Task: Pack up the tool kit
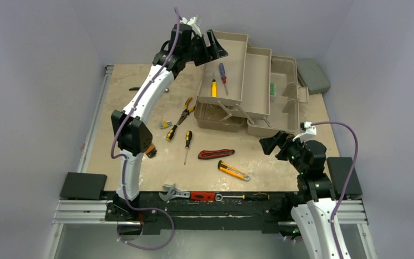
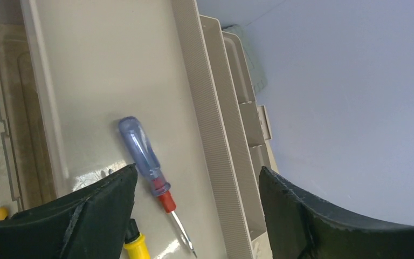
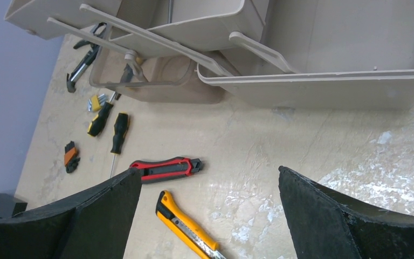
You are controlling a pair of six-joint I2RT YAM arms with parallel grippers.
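Hanging over the upper left tray point(image 1: 232, 56) of the opened toolbox point(image 1: 285, 81), at the top centre of the overhead view, the left pincer point(image 1: 212, 53) point(image 2: 197, 172) is seen with its jaws well apart; nothing is clamped between them and nothing is touched. Below it, on the floor of that tray, a blue-handled screwdriver point(image 1: 222, 73) point(image 2: 140, 151) is laid flat, and a yellow-handled screwdriver point(image 1: 213, 88) point(image 2: 135, 245) is placed just beside it, lower in the frame. The toolbox itself is set on the upper right part of the worktop point(image 1: 140, 81), its trays folded out in steps.

The right pincer point(image 1: 272, 143) point(image 3: 209, 171) is held at the lower right, near the front corner of the toolbox, its jaws spread wide and empty above the bare worktop. To its left a red utility knife point(image 1: 215, 154) point(image 3: 164, 168) and a yellow utility knife point(image 1: 233, 170) point(image 3: 186, 224) are left lying, near each other but apart. Further left, pliers point(image 1: 184, 110) and a black-and-yellow screwdriver point(image 1: 187, 143) point(image 3: 118, 132) are spread out below the toolbox's left end. A grey case point(image 1: 314, 75) is found at the far right, to the right of the toolbox. A wrench point(image 1: 175, 191) is laid along the black front rail point(image 1: 259, 208) at the bottom.
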